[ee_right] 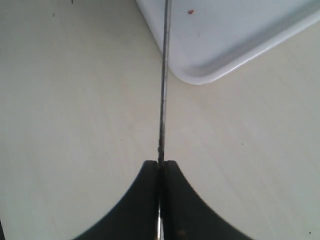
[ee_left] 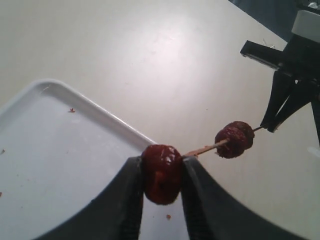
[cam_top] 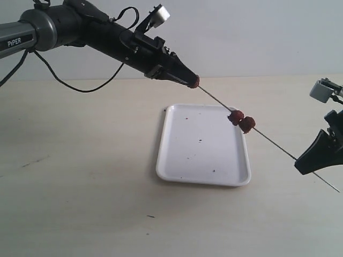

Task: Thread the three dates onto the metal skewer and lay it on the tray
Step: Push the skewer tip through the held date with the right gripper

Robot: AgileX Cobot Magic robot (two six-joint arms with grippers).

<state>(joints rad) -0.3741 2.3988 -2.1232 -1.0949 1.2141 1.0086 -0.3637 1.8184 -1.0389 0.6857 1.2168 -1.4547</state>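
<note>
My left gripper (cam_top: 191,81) (ee_left: 161,165) is shut on one dark red date (cam_top: 196,81) (ee_left: 161,175), held in the air above the far side of the white tray (cam_top: 177,160) (ee_left: 45,150). The thin metal skewer (cam_top: 273,142) (ee_left: 206,148) (ee_right: 163,75) slopes from that date down to my right gripper (cam_top: 310,159) (ee_right: 160,164), which is shut on it near its lower end. Two more dates (cam_top: 241,120) (ee_left: 234,139) sit threaded side by side at mid-rod, over the tray's right rim. How far the rod's tip enters the held date I cannot tell.
The pale table (cam_top: 80,203) lies around the tray, whose floor carries a few dark crumbs (cam_top: 200,141). A black cable (cam_top: 80,85) trails behind the left arm. One tray corner (ee_right: 200,75) shows beyond the rod in the right wrist view.
</note>
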